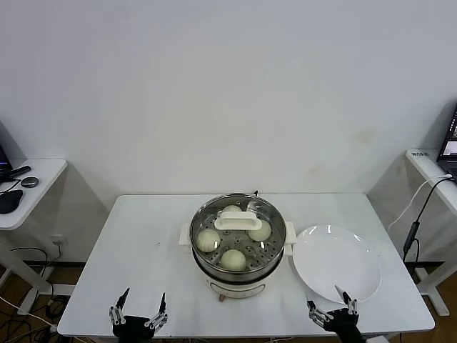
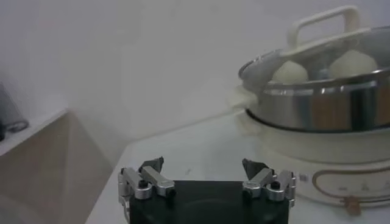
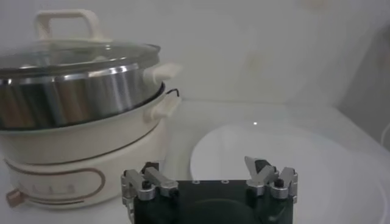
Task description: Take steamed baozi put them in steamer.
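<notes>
baozi (image 1: 233, 259) inside lidded steamer (image 1: 239, 266), job looks finished | left gripper (image 1: 141, 309), right gripper (image 1: 330, 304) jaws released, parked at desk (image 1: 143, 250) edge

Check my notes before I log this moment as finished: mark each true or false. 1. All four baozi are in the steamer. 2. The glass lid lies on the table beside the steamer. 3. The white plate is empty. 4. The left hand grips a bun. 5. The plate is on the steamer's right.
1. True: four baozi sit on the perforated tray inside the steamer.
2. False: the glass lid sits on top of the steamer.
3. True: the white plate holds nothing.
4. False: the left hand is open and empty at the table's near edge, as is the right hand.
5. True.
</notes>
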Available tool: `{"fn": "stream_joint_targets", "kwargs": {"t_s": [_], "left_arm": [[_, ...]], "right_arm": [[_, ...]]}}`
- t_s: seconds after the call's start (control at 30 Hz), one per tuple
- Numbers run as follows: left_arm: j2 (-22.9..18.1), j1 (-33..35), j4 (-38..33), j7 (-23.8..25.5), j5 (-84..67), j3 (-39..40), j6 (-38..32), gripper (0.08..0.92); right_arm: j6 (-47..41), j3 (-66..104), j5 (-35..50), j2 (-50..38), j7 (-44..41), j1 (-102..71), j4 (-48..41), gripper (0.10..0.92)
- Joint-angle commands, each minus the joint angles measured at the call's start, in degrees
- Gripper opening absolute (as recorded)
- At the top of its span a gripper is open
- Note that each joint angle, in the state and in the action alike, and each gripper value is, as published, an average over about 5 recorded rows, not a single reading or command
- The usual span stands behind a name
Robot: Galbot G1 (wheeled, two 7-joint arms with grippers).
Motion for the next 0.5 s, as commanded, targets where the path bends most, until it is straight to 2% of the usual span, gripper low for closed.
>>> {"fn": "stream_joint_targets", "kwargs": {"t_s": [0.03, 0.5], "left_arm": [[0.1, 2.3, -1.4, 0.0, -2.6, -0.2, 0.8, 0.823], [-0.5, 2.1, -2.8, 0.9, -2.2, -0.3, 0.9, 0.823]], "right_arm": [[-2.1, 0.4, -2.9, -0.3, -1.2, -2.9, 3.9, 0.823], [-2.2, 0.3, -3.4, -0.6, -2.1, -2.9, 4.2, 0.823]]}}
